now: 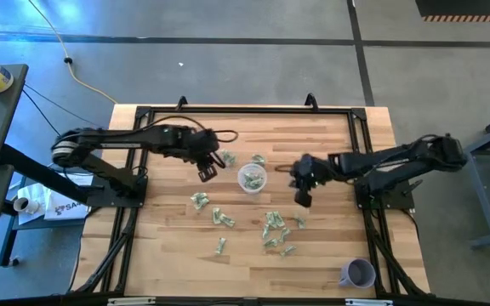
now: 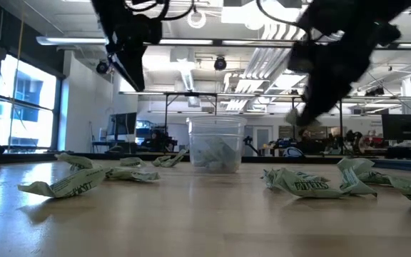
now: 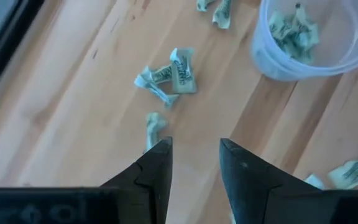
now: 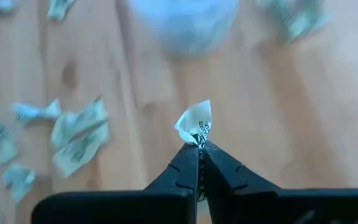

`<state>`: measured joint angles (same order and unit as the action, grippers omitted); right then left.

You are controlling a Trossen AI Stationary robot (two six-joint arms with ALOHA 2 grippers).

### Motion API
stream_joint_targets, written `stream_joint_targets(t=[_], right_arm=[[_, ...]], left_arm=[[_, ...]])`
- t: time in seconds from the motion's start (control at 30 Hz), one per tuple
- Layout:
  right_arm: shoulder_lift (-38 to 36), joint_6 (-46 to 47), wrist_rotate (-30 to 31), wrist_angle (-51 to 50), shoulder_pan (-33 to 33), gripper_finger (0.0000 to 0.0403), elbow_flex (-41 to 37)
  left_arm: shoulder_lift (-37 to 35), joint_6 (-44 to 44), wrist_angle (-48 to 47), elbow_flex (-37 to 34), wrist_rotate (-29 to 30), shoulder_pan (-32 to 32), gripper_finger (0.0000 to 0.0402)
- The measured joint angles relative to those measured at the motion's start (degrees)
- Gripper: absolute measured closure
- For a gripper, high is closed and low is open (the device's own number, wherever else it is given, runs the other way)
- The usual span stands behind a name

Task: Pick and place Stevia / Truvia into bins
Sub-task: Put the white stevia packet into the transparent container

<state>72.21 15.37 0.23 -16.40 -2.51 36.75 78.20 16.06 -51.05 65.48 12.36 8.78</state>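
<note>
Right end effector (image 4: 199,149) pinches a packet (image 4: 195,123), its lower half hidden

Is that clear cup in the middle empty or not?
Not empty. The clear cup stands upright with several green-and-white packets lying inside.

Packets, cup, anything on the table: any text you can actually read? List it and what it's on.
None reads whole.
Packet pinched in the shut right gripper: dark print, too small.
Packets on the table, such as and: green lettering, blurred.
Clear cup: no label seen.
Paper left of the table: letters, maybe "SA", partly hidden.
</note>
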Motion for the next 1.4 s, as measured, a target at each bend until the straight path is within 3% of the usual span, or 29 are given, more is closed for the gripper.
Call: stream_joint_targets(t=[0.17,0.43,0.67,0.77,0.97,1.13,1.27,1.4], right_arm=[[2.1,-4.5,-6.1,0.9,-7.2,0.0399,10.0],[17.0,-9.6,-16.0,-2.1,-10.3,0.0399,24.9],[27.6,-10.5,-14.1,-7.3,-9.0,0.0390,34.3],[30.0,-10.9,-13.7,-11.8,-9.0,0.0360,37.0],[29.8,-10.7,-13.6,-15.0,-8.9,0.0256,40.5],[27.3,-11.8,-8.8,-16.9,-8.6,0.0182,42.4],[27.4,-12.8,-10.7,-20.0,-8.4,0.0150,42.3],[27.6,-14.4,-9.8,-19.2,-6.9,0.0144,40.8]], left_arm=[[-8.1,7.9,7.5,-11.0,-0.3,-0.2,0.0236],[-15.2,17.9,12.2,-23.1,-0.3,-0.2,0.0236],[-17.0,19.3,12.1,-25.2,-2.1,-0.2,0.0236],[-17.0,19.1,12.0,-25.2,-4.4,-0.2,0.0236],[-17.0,17.8,11.0,-25.2,-8.0,-0.2,0.0236],[-16.8,11.4,8.9,-25.2,-12.4,-0.2,0.0236],[-16.6,9.5,9.4,-26.6,-14.0,-0.2,0.0236],[-16.6,9.8,9.5,-28.2,-14.1,-0.2,0.0236]])
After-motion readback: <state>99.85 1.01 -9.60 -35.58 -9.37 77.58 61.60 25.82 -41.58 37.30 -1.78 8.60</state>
